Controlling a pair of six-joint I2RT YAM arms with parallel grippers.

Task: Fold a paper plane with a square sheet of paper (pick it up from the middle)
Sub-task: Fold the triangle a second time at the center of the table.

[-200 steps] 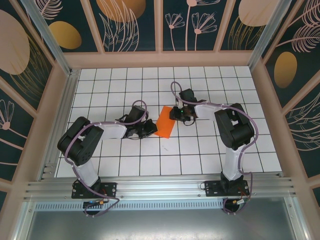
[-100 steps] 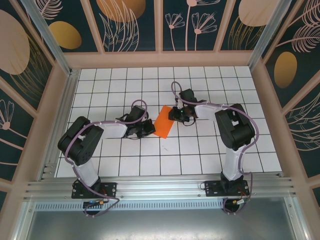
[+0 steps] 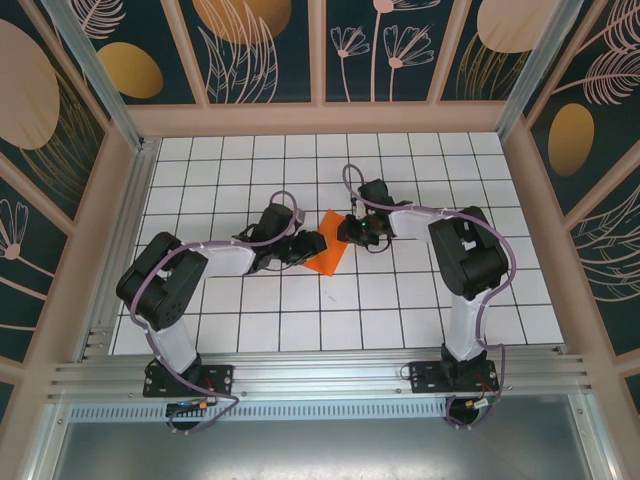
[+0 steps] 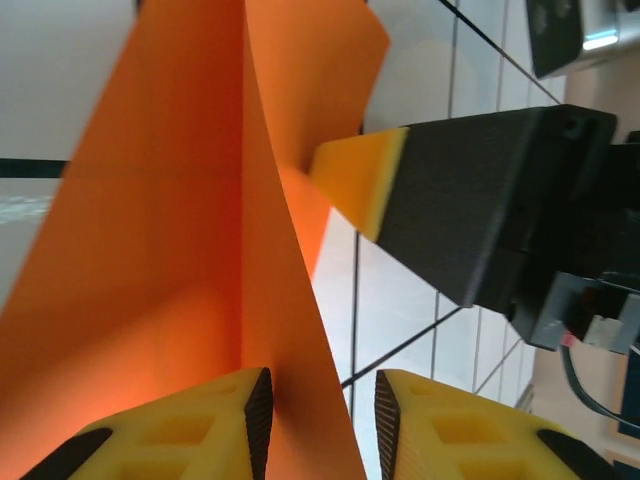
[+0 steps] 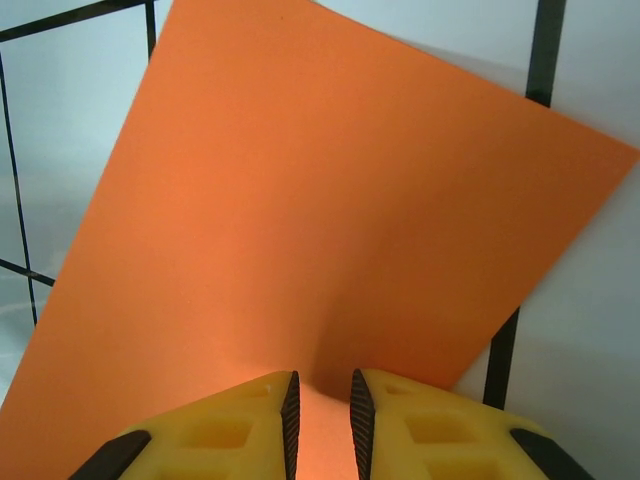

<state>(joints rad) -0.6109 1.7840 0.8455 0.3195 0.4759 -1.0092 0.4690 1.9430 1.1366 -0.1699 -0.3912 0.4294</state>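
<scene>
Enclosure: dark teal wall panels with gold leaf and flower motifs (image 3: 265, 50) in pale wood-coloured framing surround the work area on three sides.

Work surface: white table marked with a black grid (image 3: 200, 330). A silver aluminium rail (image 3: 320, 375) runs along its near edge and carries both arm bases.

Arms: the black and white left arm (image 3: 170, 285) reaches right toward the table's middle. The black and white right arm (image 3: 465, 255) reaches left toward the same spot.

Task item: the bright orange sheet of paper (image 3: 333, 252) lies near the middle of the table, between the two grippers. It is no longer flat. In the left wrist view the sheet (image 4: 150, 250) shows a sharp crease with one flap standing up from the tiles. In the right wrist view its surface (image 5: 320, 200) slopes away over the grid lines, smooth and unmarked.

Left gripper (image 3: 315, 243): at the sheet's left edge. Its yellow fingertips (image 4: 200, 430) stand apart, and the raised flap runs down into the gap without being pinched (image 4: 322, 400).

Right gripper (image 3: 350, 233): at the sheet's right edge, jaws slightly apart, not clamped on the paper (image 5: 320, 395). One of its black fingers with a yellow pad (image 4: 360, 185) presses against the flap.
</scene>
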